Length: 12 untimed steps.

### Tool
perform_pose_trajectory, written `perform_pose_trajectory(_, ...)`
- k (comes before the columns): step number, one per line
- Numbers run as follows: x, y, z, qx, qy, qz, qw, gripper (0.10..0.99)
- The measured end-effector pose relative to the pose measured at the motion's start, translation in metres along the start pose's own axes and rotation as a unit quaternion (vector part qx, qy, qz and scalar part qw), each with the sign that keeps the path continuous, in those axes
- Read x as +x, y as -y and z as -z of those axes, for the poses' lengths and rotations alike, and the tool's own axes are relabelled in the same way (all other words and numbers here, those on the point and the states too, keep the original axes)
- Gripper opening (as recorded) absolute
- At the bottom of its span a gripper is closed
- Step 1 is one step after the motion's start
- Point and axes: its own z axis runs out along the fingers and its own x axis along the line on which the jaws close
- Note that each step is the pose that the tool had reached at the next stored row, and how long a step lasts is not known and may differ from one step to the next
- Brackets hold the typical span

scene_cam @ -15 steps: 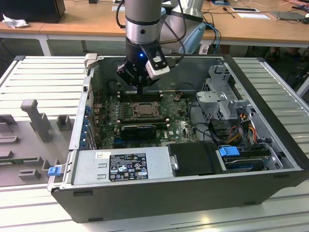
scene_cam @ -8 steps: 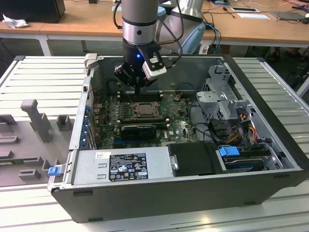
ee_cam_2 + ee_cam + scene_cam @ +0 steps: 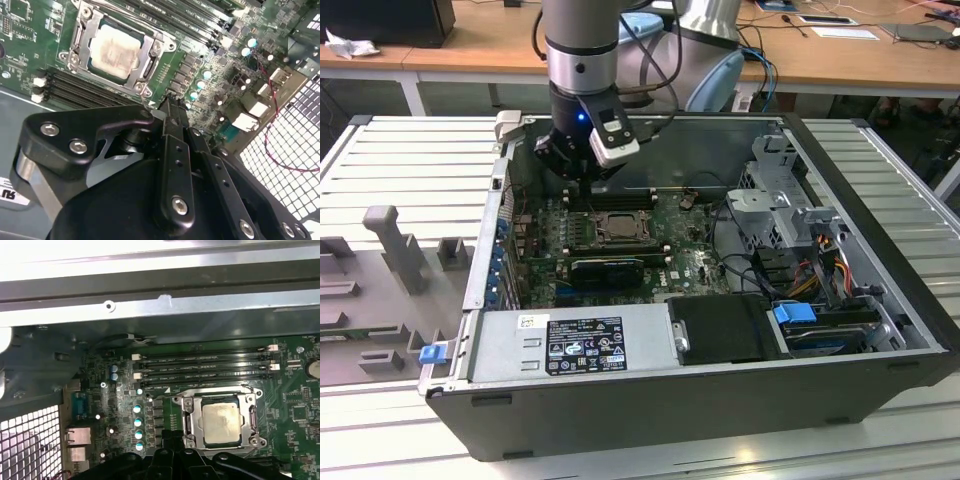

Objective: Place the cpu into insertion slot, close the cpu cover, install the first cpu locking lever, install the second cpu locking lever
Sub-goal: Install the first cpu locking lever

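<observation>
Exterior view, arm: reaches down into an open computer case that lies on a slatted metal desk.
Exterior view, jaws: low over the green motherboard; the wrist hides how far they are spread.
Exterior view, cpu: pale square lying flat, near the jaws, toward the exterior view's right and closer to the camera.
Exterior view, cpu cover: dark frame lying flat around the chip.
Second wrist view, jaws: fingertips drawn together with no gap seen between them; nothing seen held.
Second wrist view, metal rod: thin and bright, just beside the tips; cannot tell if it touches them.
Second wrist view, cpu: beige-silver face up, apart from the jaws.
Second wrist view, insertion slot: a dark margin shows round the seated chip.
Second wrist view, cpu cover: down over the slot, its nearest corner close to the tips.
First wrist view, jaws: narrow, tips together, just beside one edge of the cover.
First wrist view, cpu: inside the frame, clear of the jaws.
First wrist view, memory slots: long black rows along the socket's other side.
</observation>
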Motion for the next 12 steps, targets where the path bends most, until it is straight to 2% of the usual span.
perform_pose_trajectory(2,0.0007,0.0001,-0.0002,0.0002,-0.0004,0.005,1.0,0.106)
perform_pose_trajectory(4,0.0008,0.0001,-0.0003,0.0004,-0.0015,0.028,0.9996,0.106)
perform_pose_trajectory(6,0.0008,0.0001,-0.0003,0.0005,-0.002,0.038,0.9993,0.106)
perform_pose_trajectory(12,0.0012,0.0001,-0.0003,0.0005,-0.0023,0.043,0.9991,0.106)
